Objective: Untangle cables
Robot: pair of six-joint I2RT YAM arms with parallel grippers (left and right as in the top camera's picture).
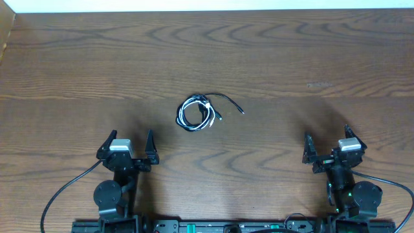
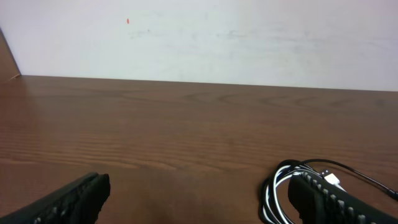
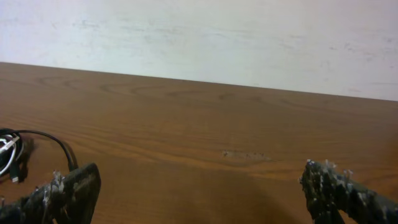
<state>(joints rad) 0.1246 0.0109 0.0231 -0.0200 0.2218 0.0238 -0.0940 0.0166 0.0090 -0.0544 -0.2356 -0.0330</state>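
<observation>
The cables (image 1: 197, 112), one black and one white, lie coiled together in a small bundle at the middle of the wooden table, a black tail running out to the right. My left gripper (image 1: 127, 144) is open near the front left, well short of the bundle and to its left. In the left wrist view the cables (image 2: 283, 190) show just beyond the right fingertip (image 2: 317, 193), nothing between the jaws (image 2: 200, 194). My right gripper (image 1: 330, 144) is open at the front right. Its view shows the cables (image 3: 15, 152) at the far left edge, and bare wood between its jaws (image 3: 202, 185).
A pale wall (image 2: 199, 37) rises behind the table's far edge. A faint scuff mark (image 1: 319, 85) sits on the wood at the right. Thick black arm wires (image 1: 61, 191) loop along the front edge beside both arm bases.
</observation>
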